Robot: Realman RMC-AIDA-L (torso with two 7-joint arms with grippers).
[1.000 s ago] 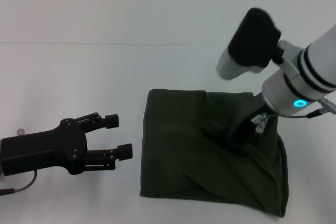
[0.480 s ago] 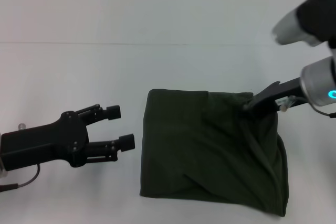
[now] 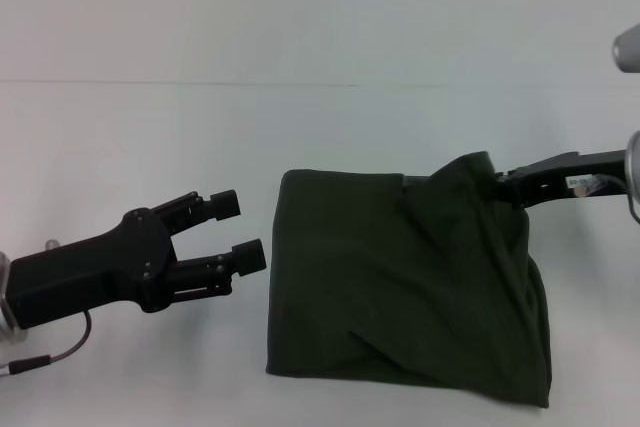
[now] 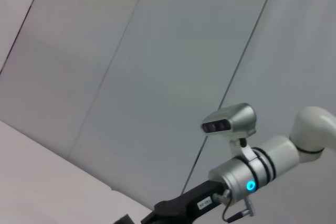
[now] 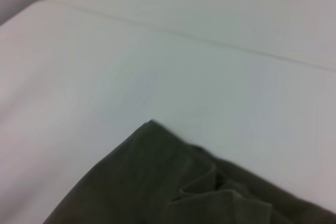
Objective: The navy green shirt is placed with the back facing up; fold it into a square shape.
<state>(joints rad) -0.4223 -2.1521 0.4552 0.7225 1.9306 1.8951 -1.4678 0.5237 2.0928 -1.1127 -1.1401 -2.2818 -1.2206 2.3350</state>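
The big, dark olive-green soft cotton shirt lies on the flat white table, already folded into a chunky, nearly square bundle. Its far right corner, up at about two o'clock, is pulled up off the table into a little peak. The right gripper, thin and black, sits right at that peak. It looks like it is pinching the cloth, but I cannot tell for sure how its fingers stand.

The left gripper, black with two stubby fingers, hangs just beside the shirt's left edge, at nine o'clock. Its fingers are spread apart and hold nothing.

The shirt looks light and floppy. It will sag and wrinkle when lifted, so I think it is best to grab it by a corner or a folded edge.
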